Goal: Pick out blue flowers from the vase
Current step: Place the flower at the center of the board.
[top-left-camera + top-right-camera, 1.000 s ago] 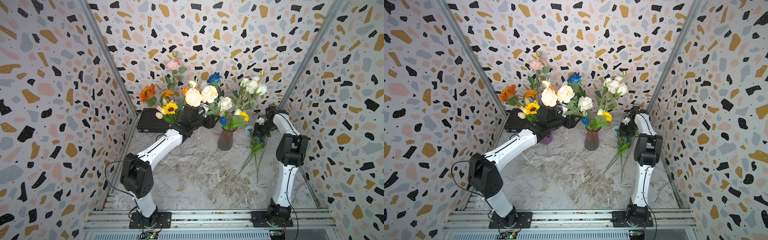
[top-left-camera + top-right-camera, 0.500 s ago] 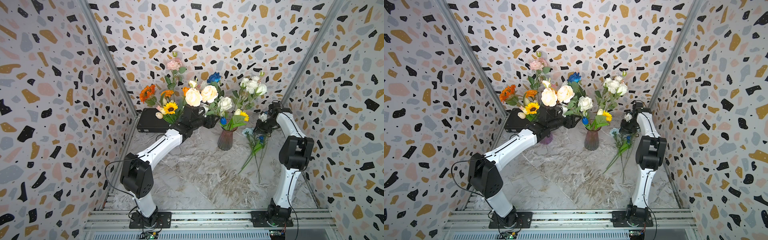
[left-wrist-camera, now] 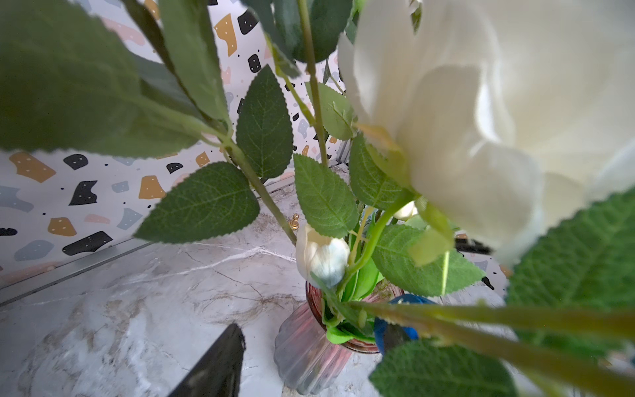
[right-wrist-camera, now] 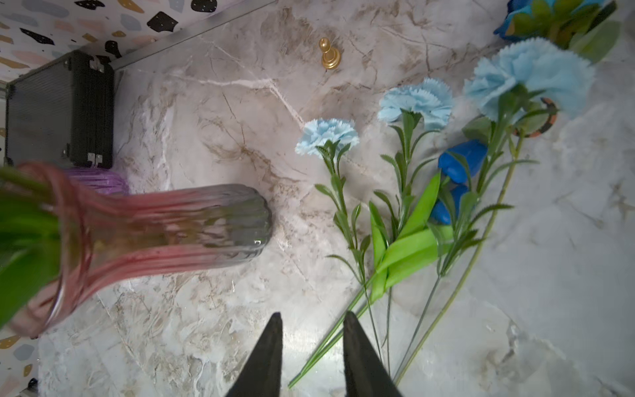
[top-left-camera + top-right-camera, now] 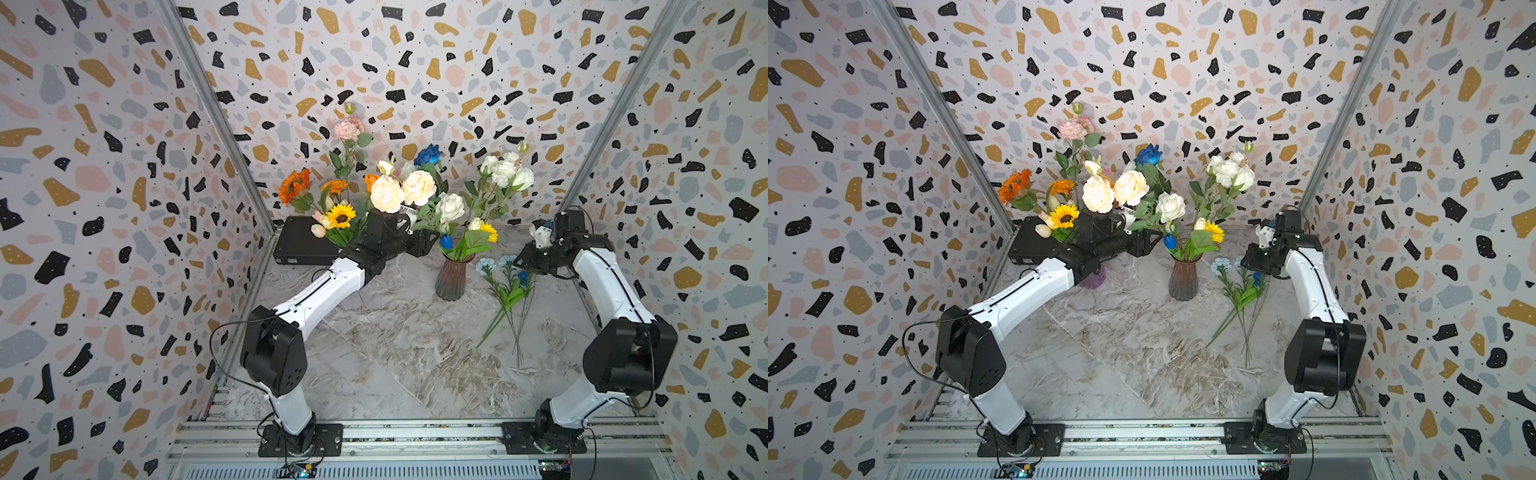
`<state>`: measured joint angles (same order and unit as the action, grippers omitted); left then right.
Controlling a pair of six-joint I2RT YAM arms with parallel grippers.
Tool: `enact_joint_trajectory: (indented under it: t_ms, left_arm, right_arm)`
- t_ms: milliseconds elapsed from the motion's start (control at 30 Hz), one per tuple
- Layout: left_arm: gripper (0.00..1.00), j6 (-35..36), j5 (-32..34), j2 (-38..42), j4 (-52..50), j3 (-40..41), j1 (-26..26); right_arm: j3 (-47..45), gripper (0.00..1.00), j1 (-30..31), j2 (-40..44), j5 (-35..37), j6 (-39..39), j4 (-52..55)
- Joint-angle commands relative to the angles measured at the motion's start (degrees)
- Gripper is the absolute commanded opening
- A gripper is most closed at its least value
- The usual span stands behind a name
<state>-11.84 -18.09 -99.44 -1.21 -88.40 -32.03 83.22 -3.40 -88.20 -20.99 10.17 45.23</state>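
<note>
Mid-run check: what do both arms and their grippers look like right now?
Left arm and right arm: white shells, black joint housings, black base plates on a silver rail, thin black cables looping off. Left gripper and right gripper are black; the right's fingers taper to points.

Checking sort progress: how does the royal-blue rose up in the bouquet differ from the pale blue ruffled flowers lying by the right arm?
Colour: the royal-blue rose is deep blue; the pale blue ruffled flowers are sky blue.
Pose: the rose stands upright above the cream blooms; the ruffled flowers lie flat on the marble tabletop.
Head: the rose has smooth curled petals, the others frilled pom-poms.
Both have leafy green stems.
</note>
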Motion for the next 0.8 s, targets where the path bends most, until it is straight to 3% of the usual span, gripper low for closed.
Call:
enact_joint_trajectory:
  t_ms: [0,233,433,767]
  left_arm:
    - [0.63,-0.6,-0.6,0.1,2.1,-0.8,0.2]
    - [0.64,-0.1,-0.1,0.2,2.0,-0.5,0.2]
    - [0.64,-0.4,-0.1,0.2,1.8,-0.6,0.2]
    - [0.64,0.3,-0.3,0.1,0.6,-1.5,0.2]
  right_arm:
    - [-5.4,0.34,2.0,10.0,1.3,0.7,-6.7]
    - [-4.6,0.42,13.6,17.0,-0.7,-5.6,-1.1]
    - [-2.5,0.49,21.7,14.4,-4.2,-8.1,-5.9]
    - [3.2,0.51,23.1,5.3,-5.3,-7.5,-12.3]
